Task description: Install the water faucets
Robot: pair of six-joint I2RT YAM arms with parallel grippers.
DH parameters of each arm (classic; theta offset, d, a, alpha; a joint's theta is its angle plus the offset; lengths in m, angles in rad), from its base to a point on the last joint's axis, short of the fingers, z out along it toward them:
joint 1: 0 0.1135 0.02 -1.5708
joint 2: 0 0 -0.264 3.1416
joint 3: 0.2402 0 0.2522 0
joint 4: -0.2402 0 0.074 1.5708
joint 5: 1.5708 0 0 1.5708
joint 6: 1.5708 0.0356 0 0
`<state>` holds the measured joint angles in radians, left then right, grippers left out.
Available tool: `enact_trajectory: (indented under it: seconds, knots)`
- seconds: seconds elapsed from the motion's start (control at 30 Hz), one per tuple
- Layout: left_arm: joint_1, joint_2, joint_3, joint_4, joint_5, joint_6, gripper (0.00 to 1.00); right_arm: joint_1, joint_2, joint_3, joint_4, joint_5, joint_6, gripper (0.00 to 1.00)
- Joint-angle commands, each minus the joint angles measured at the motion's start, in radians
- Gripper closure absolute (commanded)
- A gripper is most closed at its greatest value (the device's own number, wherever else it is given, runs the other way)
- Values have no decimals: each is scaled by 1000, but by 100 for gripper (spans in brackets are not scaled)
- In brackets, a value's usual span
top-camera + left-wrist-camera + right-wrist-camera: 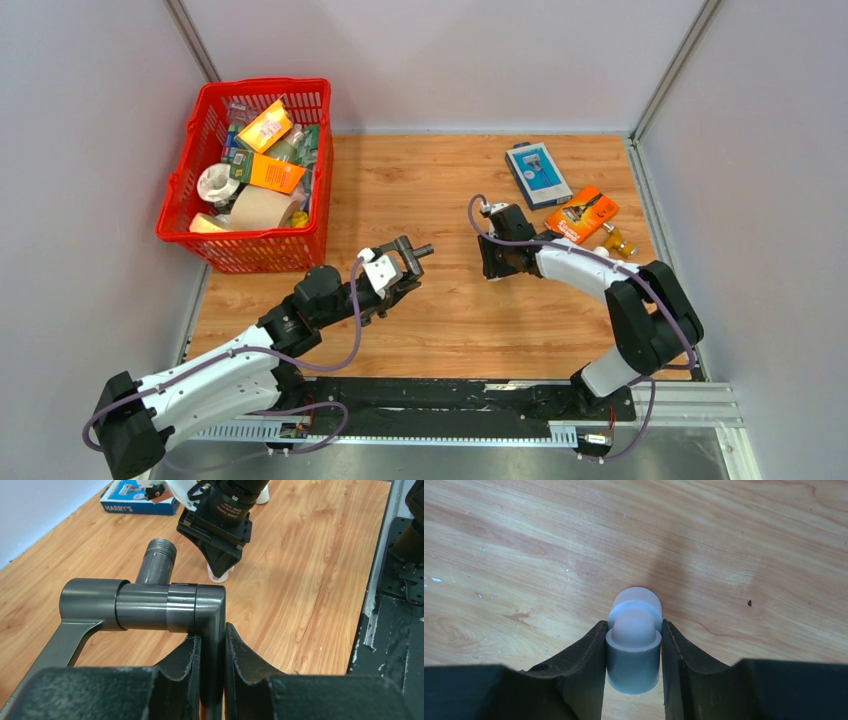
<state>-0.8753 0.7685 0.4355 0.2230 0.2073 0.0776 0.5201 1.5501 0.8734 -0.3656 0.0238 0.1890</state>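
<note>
My left gripper (212,647) is shut on the dark grey metal water faucet (150,605), pinching its elbow end. The faucet's threaded stub (161,550) points away toward the right arm. From above, the left gripper (405,260) holds the faucet (420,250) over the table's middle. My right gripper (634,627) is shut on the white plastic elbow fitting (634,660), low over the wood. In the left wrist view the right gripper (220,567) stands a short way beyond the threaded stub, with the white fitting (219,576) showing under its fingers. Faucet and fitting are apart.
A red basket (262,85) full of packets and tape rolls stands at the back left. A blue box (537,172), an orange packet (583,213) and a small yellow pipe fitting (617,242) lie at the back right. Grey walls close three sides.
</note>
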Motion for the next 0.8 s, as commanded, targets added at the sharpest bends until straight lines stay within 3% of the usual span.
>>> enact_trajectory:
  seconds: [0.0,0.07,0.13,0.47,0.57,0.77]
  knots:
    - [2,-12,69,53,4,39,100,0,24,38,-52,39,29,70]
    - [2,-11,71,58,10,42,100,0,19,48,-65,22,15,56]
    - [2,-8,69,61,15,40,100,0,-1,61,-75,-7,-2,50]
    - [1,-29,48,116,35,88,100,-11,-306,188,-72,-295,-16,32]
    - [1,-28,39,176,32,108,100,-12,-379,179,31,-436,45,28]
    - [-11,3,29,291,52,163,100,-12,-453,75,409,-666,312,26]
